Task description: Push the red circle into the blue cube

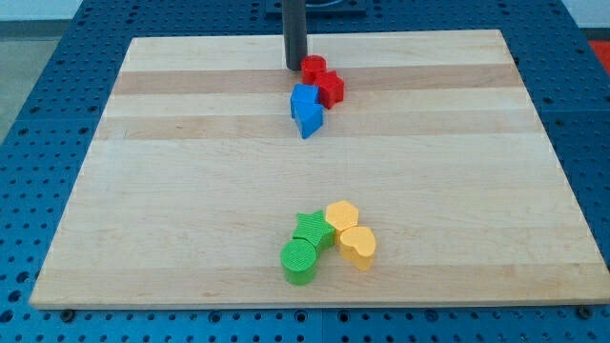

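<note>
- The pale wooden board [191,191], smooth with long grain bands, lies on a blue perforated table [38,114]; my tip rests on it near the view's top edge.
- My tip [295,67] is the blunt lower end of a straight dark rod; it has no fingers to open or close and holds nothing, it only pushes.
- Step in hand, as I judge it: the push itself, near its finish. The small glossy red circle block [314,69] sits just to the view's right of my tip, touching or nearly so.
- The blue cube block [303,100] lies just below my tip, close under the red circle; whether they touch I cannot tell. A blue pointed block [309,121] adjoins it below.
- A second red block [330,90], shape unclear, sits below-right of my tip.
- Next move calls for a short nudge down the view, from above the circle.
- Far below my tip: green star [312,228], green cylinder [299,260], yellow hexagon [341,215], yellow heart [358,246], clustered.
</note>
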Action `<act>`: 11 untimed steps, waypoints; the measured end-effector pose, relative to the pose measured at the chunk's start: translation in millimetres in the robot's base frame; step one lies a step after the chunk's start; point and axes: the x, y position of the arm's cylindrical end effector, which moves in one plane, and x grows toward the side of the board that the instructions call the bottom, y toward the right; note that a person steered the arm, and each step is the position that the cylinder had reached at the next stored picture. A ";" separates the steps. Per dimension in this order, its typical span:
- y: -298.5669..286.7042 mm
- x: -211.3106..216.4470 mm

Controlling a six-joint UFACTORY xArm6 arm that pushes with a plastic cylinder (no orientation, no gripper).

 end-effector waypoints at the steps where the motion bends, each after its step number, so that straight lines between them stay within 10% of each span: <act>1: 0.0 0.0; 4: 21.4 59.9; 8: 36.7 -12.9; 11: 62.3 31.0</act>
